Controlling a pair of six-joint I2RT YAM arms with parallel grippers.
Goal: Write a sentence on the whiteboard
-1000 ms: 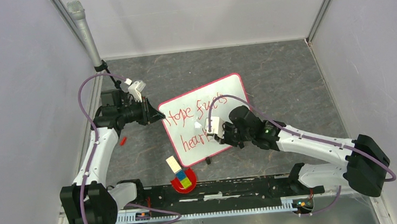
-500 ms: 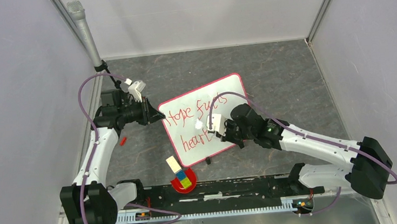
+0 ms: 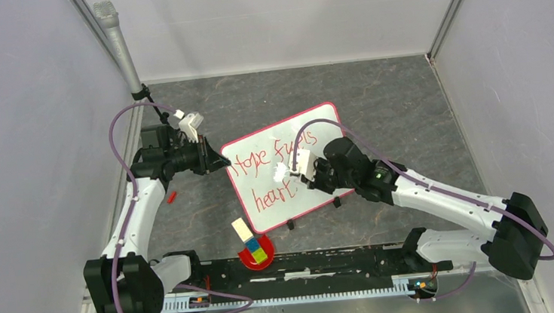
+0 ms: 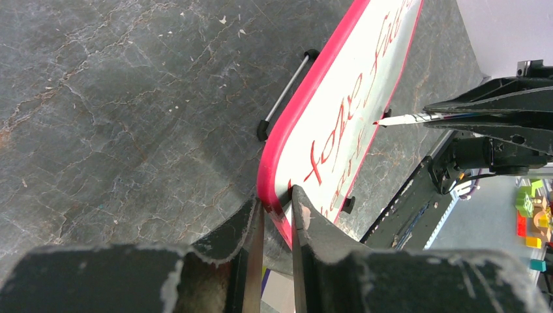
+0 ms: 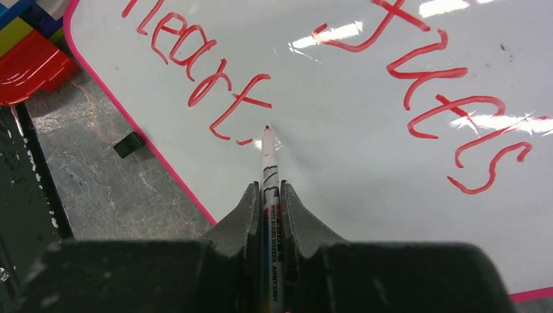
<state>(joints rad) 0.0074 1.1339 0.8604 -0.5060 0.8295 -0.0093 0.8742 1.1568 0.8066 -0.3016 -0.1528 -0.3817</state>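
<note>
Two hands are both at the whiteboard (image 3: 322, 126), which lies slanted on the dark marbled surface (image 3: 398, 100) in the middle of the workspace, one long side toward the arm bases. The left hand (image 3: 221, 161) is at the board's left corner. In the left wrist view its fingers (image 4: 301, 215) stand narrow on either side of the pink rim, pinching the whiteboard (image 4: 345, 111) at that corner.

The right hand (image 3: 296, 174) hangs over the board's middle, closed on a marker (image 5: 269, 163) that runs out between its jaws. The red tip is lifted clear of the white face just right of the written word "heart", below the line reading "hope fuels". From the left wrist the same marker (image 4: 401, 119) reaches in from the right, above the board.

Near the board's lower corner a stack of coloured blocks (image 3: 252, 247) sits on the surface, just apart from the rim.
</note>
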